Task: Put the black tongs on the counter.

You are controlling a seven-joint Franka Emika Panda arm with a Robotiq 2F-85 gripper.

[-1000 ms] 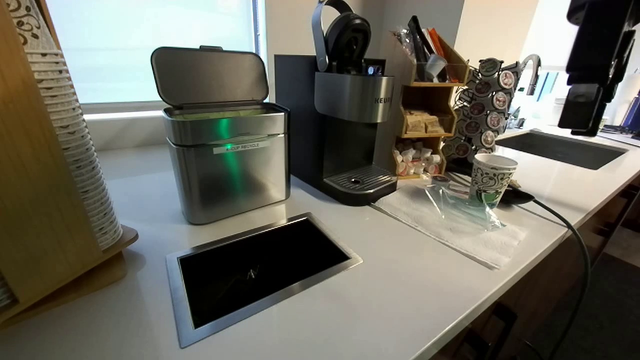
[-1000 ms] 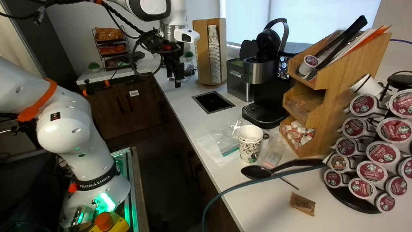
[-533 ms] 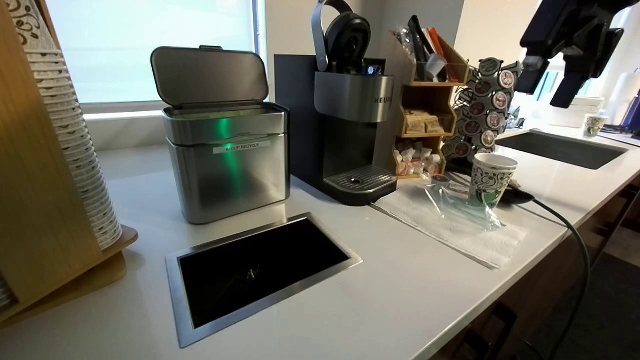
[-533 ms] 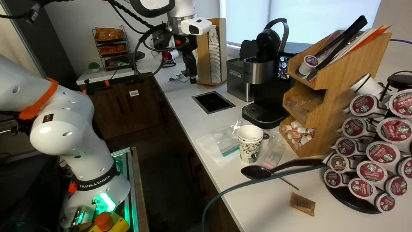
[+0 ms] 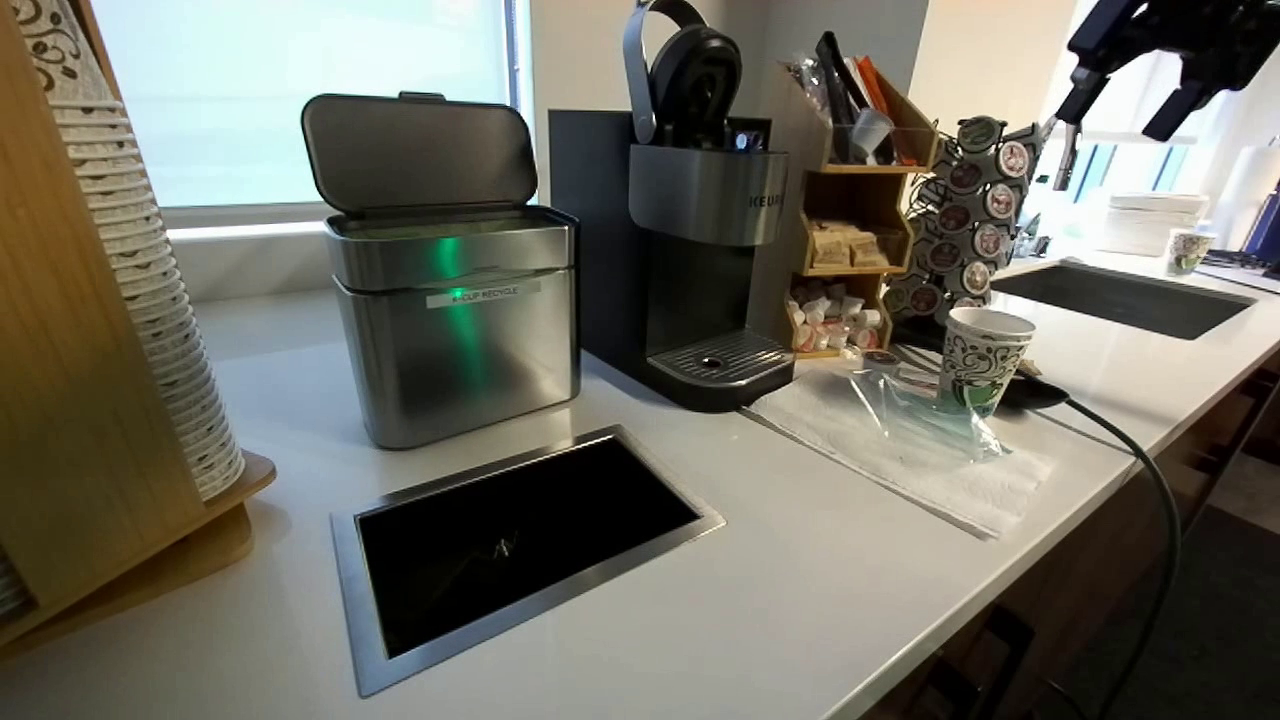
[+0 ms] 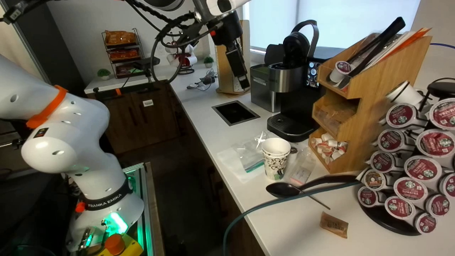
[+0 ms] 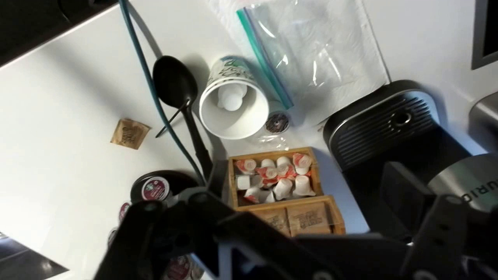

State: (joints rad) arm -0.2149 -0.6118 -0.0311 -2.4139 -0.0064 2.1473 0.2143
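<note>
The black tongs (image 6: 378, 46) stand tilted in the top tray of the wooden organizer, with their upper ends sticking out. They also show as a dark upright shape in an exterior view (image 5: 840, 85). In the wrist view my gripper hides the top tray, and I cannot make the tongs out. My gripper hangs in the air, apart from the tongs, in both exterior views (image 5: 1115, 120) (image 6: 244, 80). Its fingers are spread with nothing between them, also in the wrist view (image 7: 311, 173). The off-white counter (image 5: 800, 570) lies below and also shows in an exterior view (image 6: 227, 138).
The wooden organizer (image 6: 384, 106) stands between the coffee machine (image 6: 288, 81) and a coffee pod rack (image 6: 408, 160). A paper cup (image 6: 276, 156), a plastic bag (image 6: 250, 151), a black spoon (image 6: 284, 190) and a green cable (image 6: 256, 208) lie in front. A steel bin (image 5: 460, 340) stands behind the cut-out (image 5: 520, 540).
My gripper has moved right in an exterior view and tilted toward the organizer side. In the other picture of it, it has risen and turned, so its spread fingers now show.
</note>
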